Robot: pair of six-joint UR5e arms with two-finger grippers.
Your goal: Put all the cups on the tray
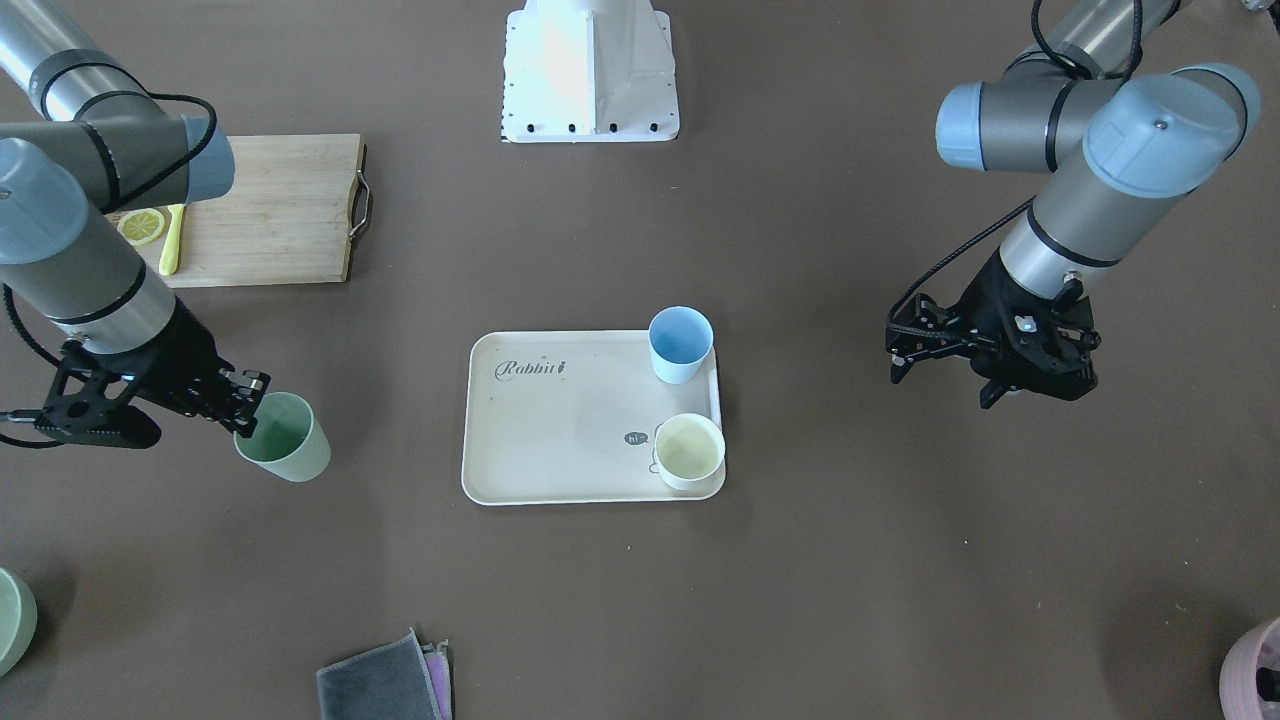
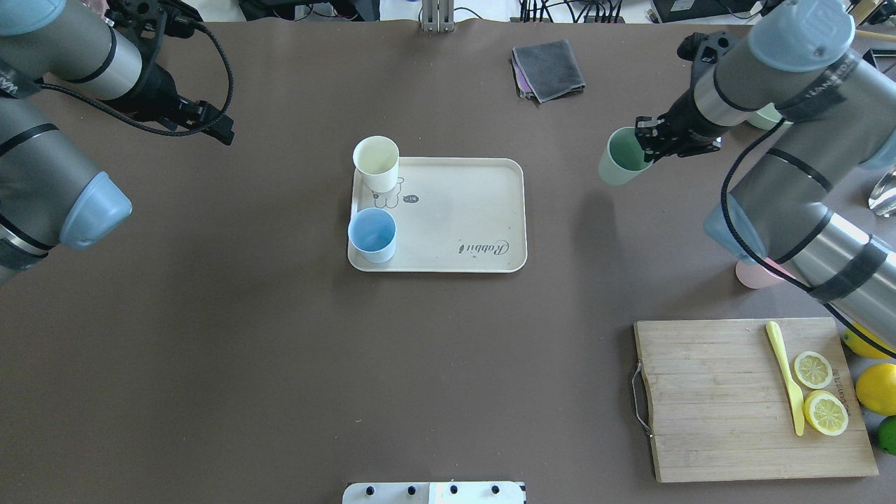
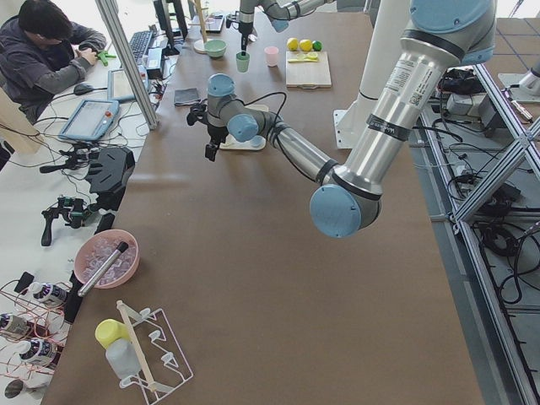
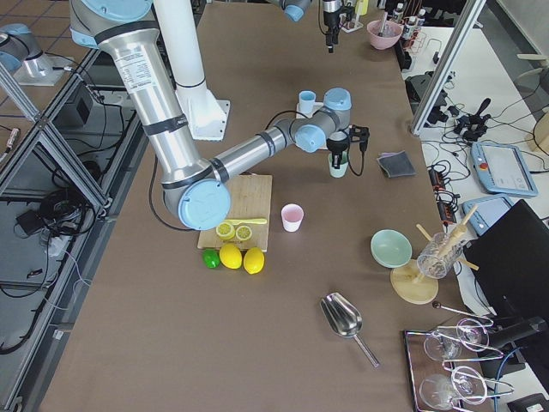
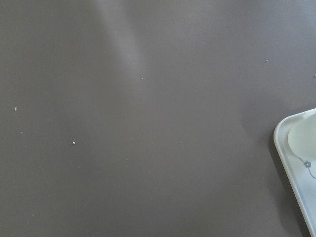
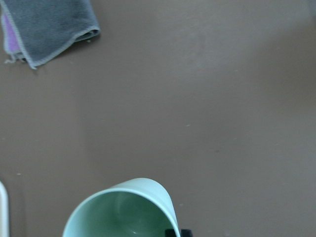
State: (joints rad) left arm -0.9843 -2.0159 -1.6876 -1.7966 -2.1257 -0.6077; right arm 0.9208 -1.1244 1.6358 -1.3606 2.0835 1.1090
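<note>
Currently the right gripper (image 1: 252, 405) is clamped on the rim of the sage green cup (image 1: 285, 440), one finger inside and one outside, and holds it tilted and lifted off the tabletop, between the tray (image 1: 560, 450) and the table's right end and somewhat toward the operators' edge. The tray lies flat near the middle of the tabletop. Two cups stand upright on it, along its short side facing the table's left end: the light blue cup (image 1: 680, 345) in the corner nearer the robot's edge, the cream-yellow cup (image 1: 690, 450) in the corner nearer the operators' edge. The pink cup (image 4: 292, 217) stands on the table toward the right end, just beside the wooden cutting board (image 2: 707, 399). The left gripper (image 1: 942, 385) hangs spread and empty above bare table, between the tray and the left end.
</note>
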